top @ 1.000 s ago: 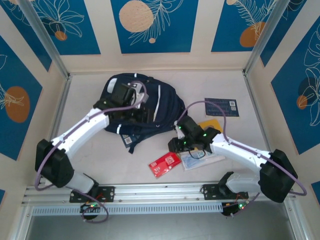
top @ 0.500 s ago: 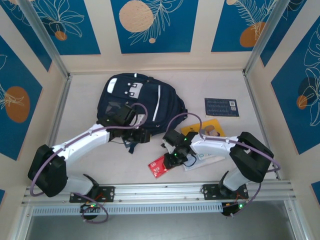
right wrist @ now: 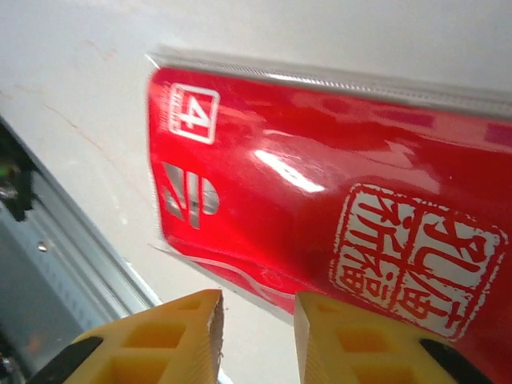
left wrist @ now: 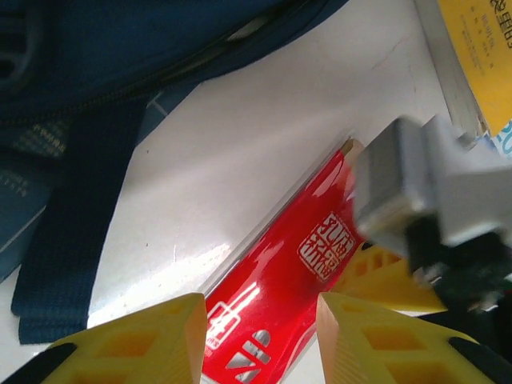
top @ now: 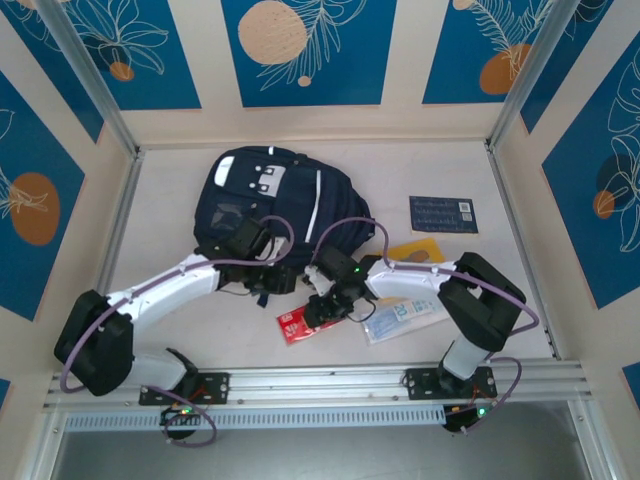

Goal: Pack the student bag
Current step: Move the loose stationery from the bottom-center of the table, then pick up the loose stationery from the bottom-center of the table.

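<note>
The student bag [top: 285, 200] lies flat at the back middle of the table, navy with white stripes; its lower edge [left wrist: 160, 48] and a dark strap [left wrist: 72, 240] show in the left wrist view. A red glossy packet [top: 298, 322] lies on the table just in front of it. My left gripper [top: 282, 280] hovers at the bag's near edge, open, and the red packet [left wrist: 280, 280] shows through the gap between its yellow fingers [left wrist: 160, 340]. My right gripper [top: 322, 307] sits at the packet's right end, open, with the red packet [right wrist: 336, 208] just beyond its fingertips [right wrist: 172, 340].
A navy booklet [top: 443, 214] lies at the back right. A yellow book [top: 415, 250] and a clear blue-white pouch [top: 400, 318] sit under the right arm. The metal rail [top: 320, 385] runs along the near table edge, close to the packet.
The red packet slid left toward the bag with my right gripper, whose jaws have since widened. My left gripper came down off the bag to its near edge.
</note>
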`<action>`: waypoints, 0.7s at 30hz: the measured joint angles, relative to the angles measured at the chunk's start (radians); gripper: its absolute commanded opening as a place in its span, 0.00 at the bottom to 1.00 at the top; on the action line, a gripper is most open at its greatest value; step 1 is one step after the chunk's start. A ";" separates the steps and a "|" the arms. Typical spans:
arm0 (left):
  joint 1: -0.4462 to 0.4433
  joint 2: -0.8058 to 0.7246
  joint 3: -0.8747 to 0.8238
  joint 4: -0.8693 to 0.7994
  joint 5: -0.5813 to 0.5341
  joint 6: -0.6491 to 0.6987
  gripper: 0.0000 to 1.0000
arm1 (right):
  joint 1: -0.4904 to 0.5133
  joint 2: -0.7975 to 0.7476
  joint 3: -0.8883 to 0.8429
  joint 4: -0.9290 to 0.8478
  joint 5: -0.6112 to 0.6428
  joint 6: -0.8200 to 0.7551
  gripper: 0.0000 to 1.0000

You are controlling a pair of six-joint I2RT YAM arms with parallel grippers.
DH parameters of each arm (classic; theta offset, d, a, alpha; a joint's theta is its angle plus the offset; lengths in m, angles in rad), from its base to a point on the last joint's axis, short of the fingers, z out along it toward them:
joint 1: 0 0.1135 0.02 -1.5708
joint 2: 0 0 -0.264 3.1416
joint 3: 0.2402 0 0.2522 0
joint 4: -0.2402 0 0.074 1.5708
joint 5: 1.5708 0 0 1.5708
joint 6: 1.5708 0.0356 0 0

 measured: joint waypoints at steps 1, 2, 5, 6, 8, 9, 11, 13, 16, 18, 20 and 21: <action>0.000 -0.016 -0.017 -0.001 0.000 -0.007 0.37 | -0.019 -0.024 -0.011 0.012 -0.016 0.001 0.38; 0.000 -0.027 -0.032 -0.002 0.001 -0.011 0.34 | -0.040 -0.050 -0.026 0.024 -0.027 0.002 0.42; -0.020 -0.055 -0.077 -0.006 0.000 -0.027 0.28 | -0.134 -0.159 -0.081 0.045 -0.042 0.014 0.51; -0.037 -0.058 -0.084 -0.013 -0.003 -0.030 0.25 | -0.167 -0.194 -0.095 0.043 -0.035 0.020 0.54; -0.074 -0.058 -0.086 -0.029 -0.009 -0.032 0.19 | -0.216 -0.236 -0.105 0.029 -0.008 0.022 0.56; -0.089 -0.058 -0.088 -0.032 -0.010 -0.032 0.17 | -0.237 -0.247 -0.105 0.018 0.010 0.023 0.57; -0.106 -0.058 -0.094 -0.032 -0.011 -0.032 0.14 | -0.278 -0.252 -0.105 -0.003 0.040 0.026 0.58; -0.116 -0.054 -0.106 -0.032 -0.011 -0.031 0.13 | -0.315 -0.248 -0.109 -0.023 0.054 0.029 0.60; -0.120 -0.026 -0.122 -0.029 -0.011 -0.031 0.11 | -0.346 -0.236 -0.123 -0.031 0.057 0.036 0.62; -0.132 0.006 -0.124 -0.028 -0.016 -0.031 0.10 | -0.347 -0.216 -0.128 -0.032 0.049 0.037 0.63; -0.154 0.043 -0.123 -0.025 -0.029 -0.030 0.09 | -0.346 -0.190 -0.129 -0.032 0.039 0.037 0.63; -0.169 0.064 -0.123 -0.024 -0.038 -0.030 0.08 | -0.346 -0.175 -0.129 -0.032 0.036 0.037 0.63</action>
